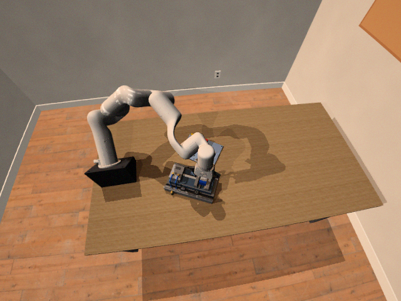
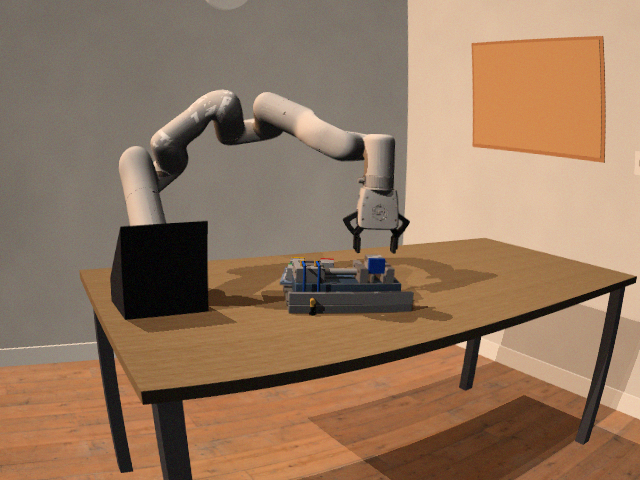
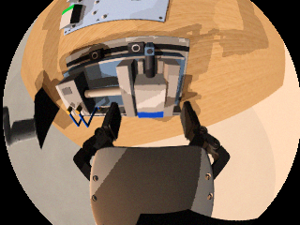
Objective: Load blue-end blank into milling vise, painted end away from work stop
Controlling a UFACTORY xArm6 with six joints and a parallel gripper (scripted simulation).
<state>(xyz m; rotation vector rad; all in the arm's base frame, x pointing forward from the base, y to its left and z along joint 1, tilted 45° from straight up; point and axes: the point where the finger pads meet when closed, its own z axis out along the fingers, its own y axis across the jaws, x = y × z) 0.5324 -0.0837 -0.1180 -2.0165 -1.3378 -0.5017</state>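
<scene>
The blank with the blue end (image 3: 150, 97) lies in the vise (image 3: 126, 82), along the jaw block on the side away from the blue hoses (image 3: 81, 119). My gripper (image 2: 375, 242) hangs open and empty a little above the blue end, one finger on each side in the wrist view (image 3: 152, 127). The arm hides most of the blank in the top view, where only a blue patch (image 1: 203, 182) shows.
A black box (image 2: 160, 268) holds the arm's base at the table's left.
</scene>
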